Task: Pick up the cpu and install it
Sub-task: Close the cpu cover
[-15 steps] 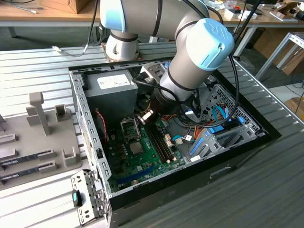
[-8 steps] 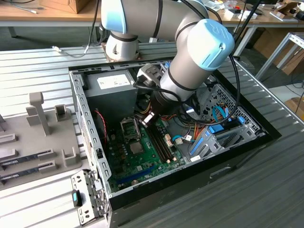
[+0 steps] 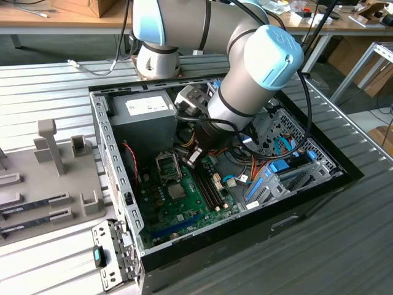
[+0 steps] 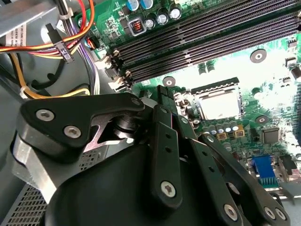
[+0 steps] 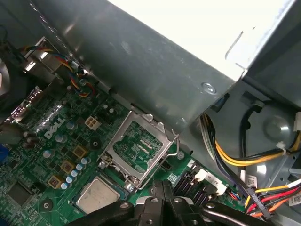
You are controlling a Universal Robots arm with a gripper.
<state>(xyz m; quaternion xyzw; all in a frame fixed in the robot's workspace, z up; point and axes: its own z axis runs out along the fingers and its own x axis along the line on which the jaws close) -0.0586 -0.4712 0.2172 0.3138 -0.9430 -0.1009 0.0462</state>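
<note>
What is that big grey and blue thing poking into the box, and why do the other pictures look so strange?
That is a robot arm reaching into an open computer case. The exterior view comes from a camera standing off the arm. Both wrist views come from cameras riding on the arm, so they look close up at the green board inside. The black metal parts there are the gripper, the robot's hand. The cpu, a flat silvery square, lies in its socket on the board. The socket's metal lid stands open beside it. Coloured wires run nearby.
</note>
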